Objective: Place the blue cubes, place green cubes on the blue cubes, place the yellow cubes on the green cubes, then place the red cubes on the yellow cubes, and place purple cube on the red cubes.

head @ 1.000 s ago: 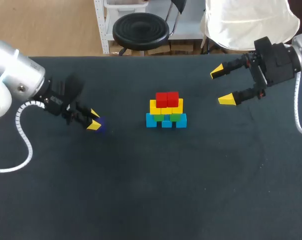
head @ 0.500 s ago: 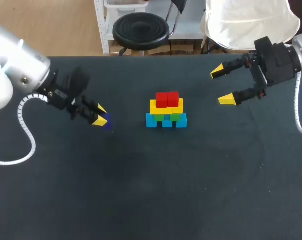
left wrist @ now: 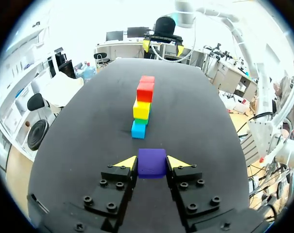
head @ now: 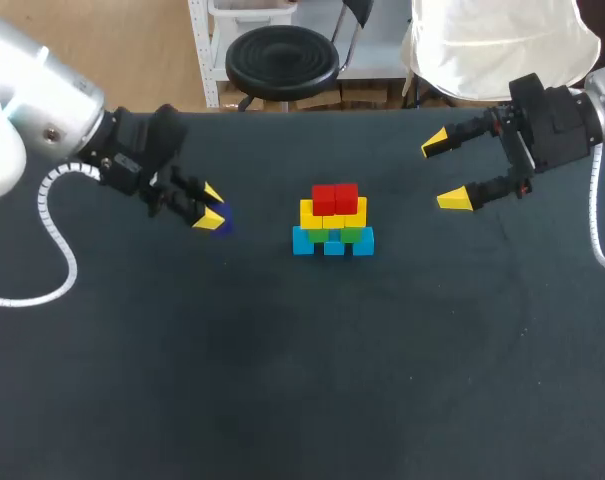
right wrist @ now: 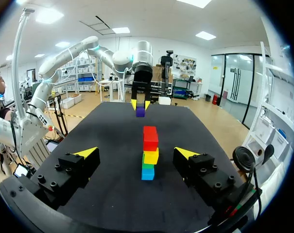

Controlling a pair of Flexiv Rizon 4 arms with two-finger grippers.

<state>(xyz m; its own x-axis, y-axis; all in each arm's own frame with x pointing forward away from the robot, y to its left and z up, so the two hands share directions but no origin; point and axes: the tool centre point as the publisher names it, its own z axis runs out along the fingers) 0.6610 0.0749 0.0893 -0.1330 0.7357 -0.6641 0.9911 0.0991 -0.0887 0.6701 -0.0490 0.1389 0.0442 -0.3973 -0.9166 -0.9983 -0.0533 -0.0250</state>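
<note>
A stepped stack (head: pixel 333 227) stands mid-table: blue cubes (head: pixel 332 243) at the base, green cubes (head: pixel 340 236) on them, yellow cubes (head: pixel 333 213) above, red cubes (head: pixel 334 197) on top. It also shows as the stack (left wrist: pixel 142 106) and the stack (right wrist: pixel 149 151). My left gripper (head: pixel 211 208) hovers left of the stack, above the table, shut on the purple cube (left wrist: pixel 152 162), which also shows as the purple cube (head: pixel 223 224) and the purple cube (right wrist: pixel 140 112). My right gripper (head: pixel 445 172) hangs open and empty at the back right; in its own view the right gripper (right wrist: pixel 137 153) faces the stack.
The dark table (head: pixel 302 360) stretches wide in front of the stack. Its back edge (head: pixel 282 112) runs behind both arms.
My left gripper has lifted the purple cube and carried it up and to the right, toward the stack. The right arm has not moved.
</note>
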